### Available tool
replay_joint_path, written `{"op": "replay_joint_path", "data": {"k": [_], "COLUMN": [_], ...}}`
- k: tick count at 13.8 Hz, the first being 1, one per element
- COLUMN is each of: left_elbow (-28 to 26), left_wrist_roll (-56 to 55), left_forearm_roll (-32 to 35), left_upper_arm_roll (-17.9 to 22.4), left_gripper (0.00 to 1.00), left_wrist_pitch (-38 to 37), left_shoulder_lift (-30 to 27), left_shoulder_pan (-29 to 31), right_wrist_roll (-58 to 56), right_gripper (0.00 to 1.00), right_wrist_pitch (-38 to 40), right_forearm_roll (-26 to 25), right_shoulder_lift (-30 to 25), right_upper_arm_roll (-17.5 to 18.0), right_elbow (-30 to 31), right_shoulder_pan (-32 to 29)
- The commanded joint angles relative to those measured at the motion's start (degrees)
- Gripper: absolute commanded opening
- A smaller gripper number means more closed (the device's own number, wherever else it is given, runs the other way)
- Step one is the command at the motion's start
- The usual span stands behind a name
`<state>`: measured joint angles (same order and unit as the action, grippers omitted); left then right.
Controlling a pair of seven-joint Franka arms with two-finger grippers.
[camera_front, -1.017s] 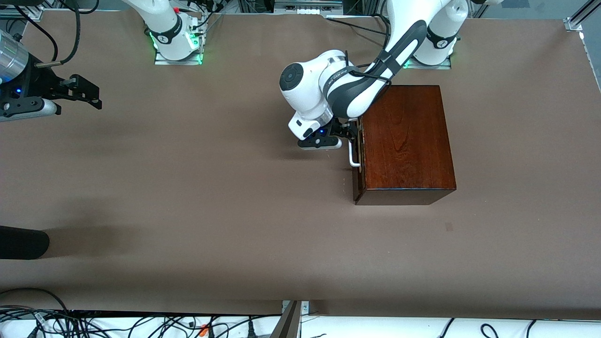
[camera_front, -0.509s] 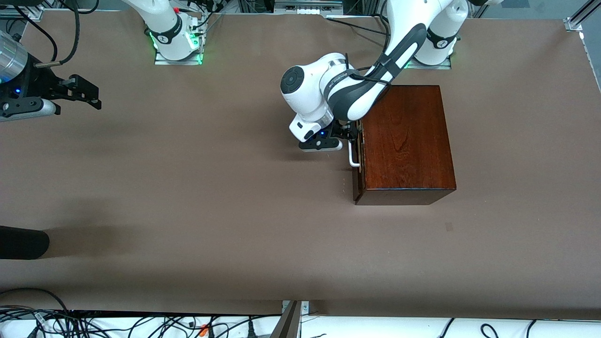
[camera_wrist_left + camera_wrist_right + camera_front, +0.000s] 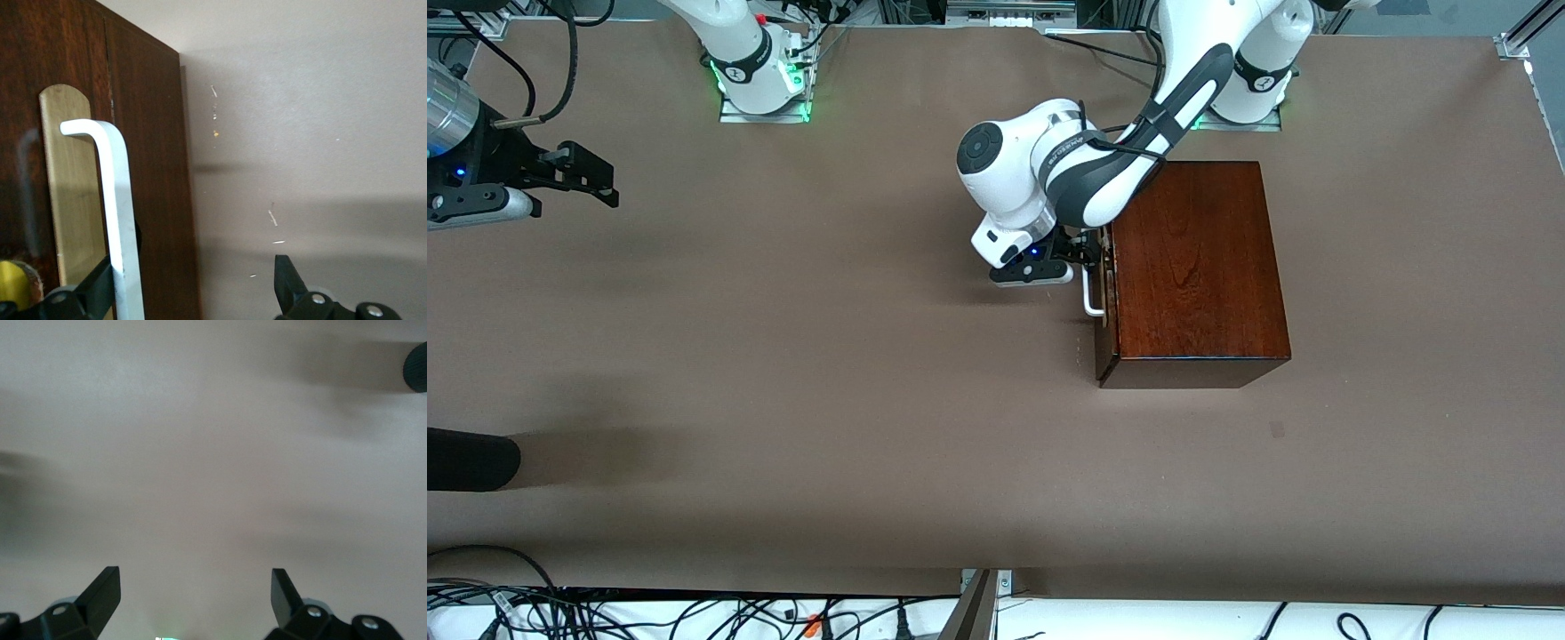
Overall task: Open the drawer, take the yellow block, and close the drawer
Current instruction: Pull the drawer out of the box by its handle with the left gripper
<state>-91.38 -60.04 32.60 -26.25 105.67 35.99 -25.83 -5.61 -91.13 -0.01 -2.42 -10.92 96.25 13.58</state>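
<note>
Drawer [image 3: 1103, 289], with its dark reddish front and white U-shaped handle [image 3: 120, 220], sits in the face of the mahogany box [image 3: 1192, 267] toward the left arm's end of the brown surface [image 3: 827, 373], pulled out only a sliver at most. The left pincer [image 3: 1083, 256] is right at that front: in the left wrist view its fingers [image 3: 290, 283] stand wide apart, one on each side of the white bar, which runs between them just beside one fingertip; whether metal touches the bar cannot be told, and nothing is clamped. A pale wooden plate [image 3: 70, 193] lies under the handle. A yellow patch shows at the edge of the left wrist view, too cut off to identify. The right pincer [image 3: 591, 182] waits over bare surface near the right arm's end, fingers [image 3: 100, 590] fully spread and holding nothing.
</note>
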Motion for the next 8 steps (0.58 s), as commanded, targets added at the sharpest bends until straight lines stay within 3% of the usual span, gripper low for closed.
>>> {"op": "replay_joint_path", "data": {"k": [1, 8], "left_elbow": [2.6, 5.9], "left_wrist_roll": [-1.1, -1.6], "left_forearm_roll": [0.3, -3.3], "left_upper_arm_roll": [-0.6, -0.7], "left_gripper": [1.00, 1.00], "left_wrist_pitch": [1.4, 1.8], "left_shoulder_lift": [1.9, 3.3], "left_shoulder_pan": [-0.6, -2.0], "right_wrist_roll": [0.4, 0.4], "right_gripper": [1.00, 1.00], "right_wrist_pitch": [0.3, 0.3], "right_forearm_roll": [-0.3, -0.3], "right_shoulder_lift": [0.5, 0.5], "right_upper_arm_roll": [-0.1, -0.4], "right_elbow": [-1.1, -1.1], "right_shoulder_pan": [-0.4, -0.4]}}
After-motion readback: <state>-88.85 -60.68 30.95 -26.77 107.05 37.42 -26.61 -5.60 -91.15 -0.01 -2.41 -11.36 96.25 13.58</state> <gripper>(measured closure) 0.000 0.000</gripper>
